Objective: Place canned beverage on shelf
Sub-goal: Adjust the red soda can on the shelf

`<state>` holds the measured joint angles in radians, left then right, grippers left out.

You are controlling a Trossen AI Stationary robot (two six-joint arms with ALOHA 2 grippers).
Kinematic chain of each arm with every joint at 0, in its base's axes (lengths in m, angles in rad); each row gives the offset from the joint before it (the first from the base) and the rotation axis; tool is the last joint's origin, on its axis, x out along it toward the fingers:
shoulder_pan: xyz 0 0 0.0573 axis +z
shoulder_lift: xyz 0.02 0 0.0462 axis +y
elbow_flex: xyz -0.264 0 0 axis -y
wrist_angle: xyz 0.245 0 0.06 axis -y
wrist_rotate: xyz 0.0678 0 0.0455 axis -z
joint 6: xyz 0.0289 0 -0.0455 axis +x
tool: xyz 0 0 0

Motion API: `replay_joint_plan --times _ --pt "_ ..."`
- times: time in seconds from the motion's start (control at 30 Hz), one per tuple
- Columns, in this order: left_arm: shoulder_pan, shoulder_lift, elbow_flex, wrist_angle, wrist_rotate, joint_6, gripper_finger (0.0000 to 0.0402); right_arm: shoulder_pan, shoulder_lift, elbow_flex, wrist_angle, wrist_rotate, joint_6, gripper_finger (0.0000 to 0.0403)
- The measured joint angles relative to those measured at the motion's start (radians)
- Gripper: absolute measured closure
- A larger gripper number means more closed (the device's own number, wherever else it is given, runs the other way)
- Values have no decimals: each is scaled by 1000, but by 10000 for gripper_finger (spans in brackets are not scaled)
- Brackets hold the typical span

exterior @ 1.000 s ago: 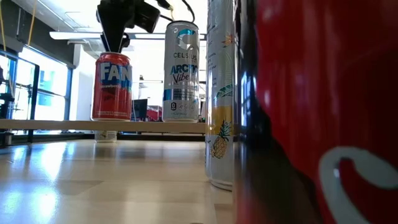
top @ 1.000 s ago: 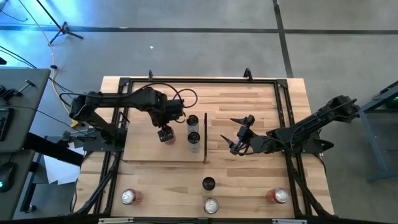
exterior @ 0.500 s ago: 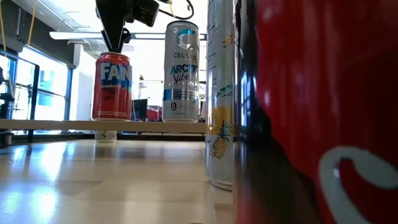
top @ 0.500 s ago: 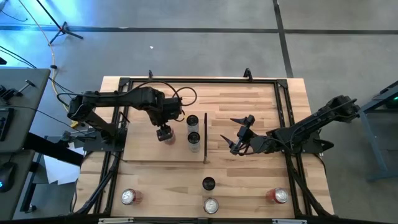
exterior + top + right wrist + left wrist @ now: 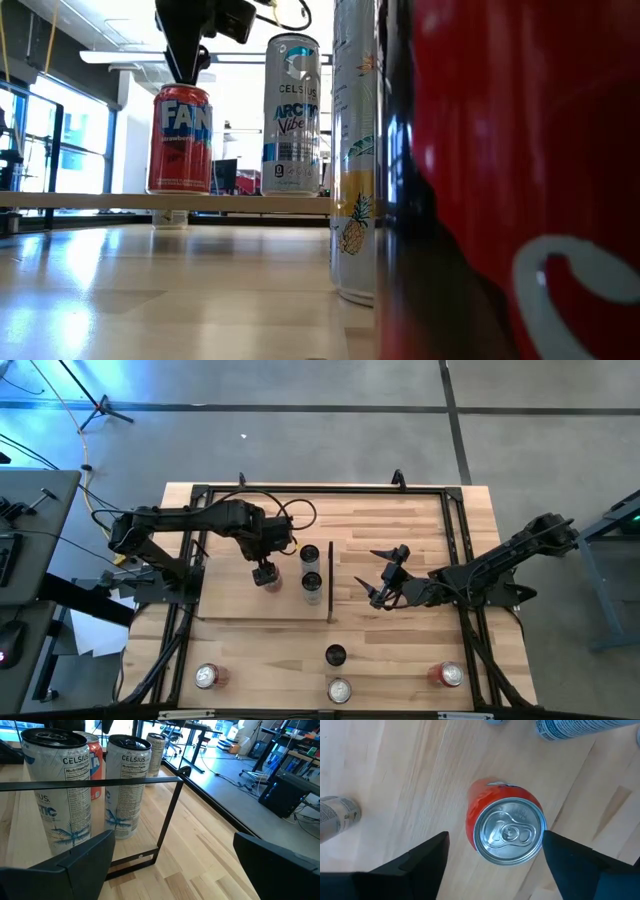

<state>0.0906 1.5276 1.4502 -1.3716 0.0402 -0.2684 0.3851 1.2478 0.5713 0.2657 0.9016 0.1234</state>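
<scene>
Red fills the right side of the low view: a can pressed close to the lens hides the right arm and much of the shelf. The left gripper hangs straight above the red soda can, jaws released and spread to either side of its lid without touching. That can stands upright on the shelf, just beside two pale Celsius cans near the shelf's dark upright strip. The right gripper waits on the strip's far side, jaws wide and empty. More cans line the desk edge, well apart from the shelf.
</scene>
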Motion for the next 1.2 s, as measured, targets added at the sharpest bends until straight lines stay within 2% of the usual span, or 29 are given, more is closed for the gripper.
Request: replay_joint_plan --times 0.4,0.57,0.7,1.2 --pt "-60 0 0 9 20 -4 62 0 0 0 0 0 0 9" --pt "-68 0 0 29 -16 48 45 0 0 0 0 0 0 9" --pt "-64 0 -12 69 -21 54 43 0 0 0 0 0 0 9" --pt "-44 35 -15 48 -24 54 43 0 0 0 -2 0 0 9"
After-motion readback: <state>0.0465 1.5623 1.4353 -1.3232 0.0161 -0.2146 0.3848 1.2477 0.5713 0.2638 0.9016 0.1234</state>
